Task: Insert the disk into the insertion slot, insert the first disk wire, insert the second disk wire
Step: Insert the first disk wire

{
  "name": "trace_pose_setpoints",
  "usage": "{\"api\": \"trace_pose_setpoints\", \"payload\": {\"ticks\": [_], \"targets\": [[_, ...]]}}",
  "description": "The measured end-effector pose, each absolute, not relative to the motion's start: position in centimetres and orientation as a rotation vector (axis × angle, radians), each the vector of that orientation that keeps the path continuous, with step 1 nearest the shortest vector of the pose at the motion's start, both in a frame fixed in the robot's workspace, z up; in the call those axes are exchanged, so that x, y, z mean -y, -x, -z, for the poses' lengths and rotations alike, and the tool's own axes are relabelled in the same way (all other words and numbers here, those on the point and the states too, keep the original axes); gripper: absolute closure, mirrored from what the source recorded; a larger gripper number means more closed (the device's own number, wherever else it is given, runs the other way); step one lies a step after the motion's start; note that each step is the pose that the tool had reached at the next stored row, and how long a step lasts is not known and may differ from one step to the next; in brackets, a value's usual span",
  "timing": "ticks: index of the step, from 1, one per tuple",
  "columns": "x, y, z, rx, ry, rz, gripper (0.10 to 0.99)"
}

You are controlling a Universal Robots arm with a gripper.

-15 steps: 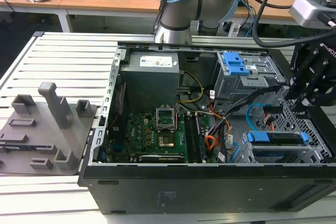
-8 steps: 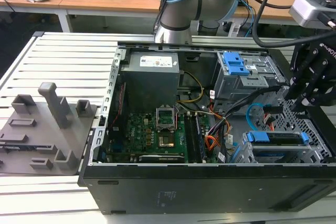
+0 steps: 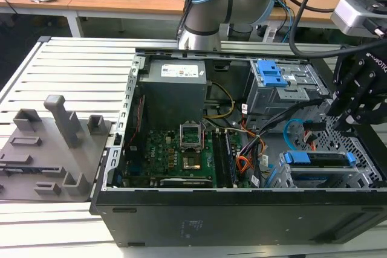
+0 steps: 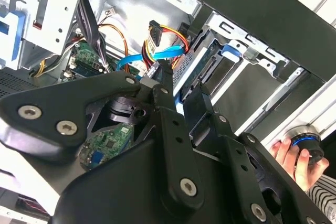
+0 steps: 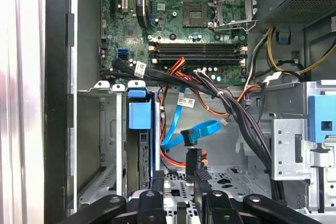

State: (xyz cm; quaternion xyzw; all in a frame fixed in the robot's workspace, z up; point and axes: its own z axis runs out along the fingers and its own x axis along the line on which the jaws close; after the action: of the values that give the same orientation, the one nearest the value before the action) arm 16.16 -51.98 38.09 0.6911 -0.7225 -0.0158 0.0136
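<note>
- Step 1, disk: the disk [image 3: 317, 160], framed by its blue caddy, lies inside the insertion slot [image 3: 366, 164]. The slot sits in the corner of the computer case [image 3: 242, 209] on the exterior view's right, against the case's near wall. In the first wrist view the caddy handle [image 5: 137, 115] stands level with the bay's front rail, so the disk is judged fully home.
- Steps 2 and 3, wires: neither wire is plugged into the disk.
  - The blue data wire [image 5: 181, 135] loops free over the case floor just beside the disk, with its plug end clear of the drive.
  - The black power plug [image 5: 193, 157], on red, orange and yellow leads, hangs loose next to it.
  - Which of the two counts as the first wire cannot be told.
- Tool: the gripper [image 5: 179, 181] hovers inside the case beside the disk. Its fingers are apart and nothing is clamped; perforated metal shows through the gap. The black power plug is the nearest item, just ahead of the fingertips.
- Surroundings:
  - The taller grey cage [image 3: 284, 89] with its blue bracket stands at the case's far wall.
  - In the second wrist view a person's hand [image 4: 291, 156] rests on a round knob [image 4: 306, 141] outside the case wall.
- Progress: one of the three steps is judged complete. Both wire insertions are not yet done.
</note>
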Motion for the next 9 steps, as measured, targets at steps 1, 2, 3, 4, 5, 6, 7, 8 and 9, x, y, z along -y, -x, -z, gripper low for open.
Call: {"api": "trace_pose_setpoints", "payload": {"ticks": [1, 2, 3, 4, 5, 6, 7, 8, 9], "targets": [[51.97, -16.16, -38.04, 2.250, -2.152, 0.049, 0.725], [51.97, -16.17, -38.00, 2.250, -2.152, 0.049, 0.725], [51.97, -16.17, -37.94, 2.250, -2.153, 0.049, 0.725], [51.97, -16.16, -37.89, 2.250, -2.152, 0.049, 0.725], [51.97, -16.17, -37.85, 2.250, -2.153, 0.049, 0.725], [51.98, -16.17, -37.81, 2.250, -2.152, 0.049, 0.725], [51.91, -16.16, -37.69, 2.251, -2.152, 0.049, 0.725], [51.73, -16.16, -37.59, 2.250, -2.152, 0.049, 0.725], [51.32, -16.17, -37.46, 2.250, -2.153, 0.049, 0.725]]}}
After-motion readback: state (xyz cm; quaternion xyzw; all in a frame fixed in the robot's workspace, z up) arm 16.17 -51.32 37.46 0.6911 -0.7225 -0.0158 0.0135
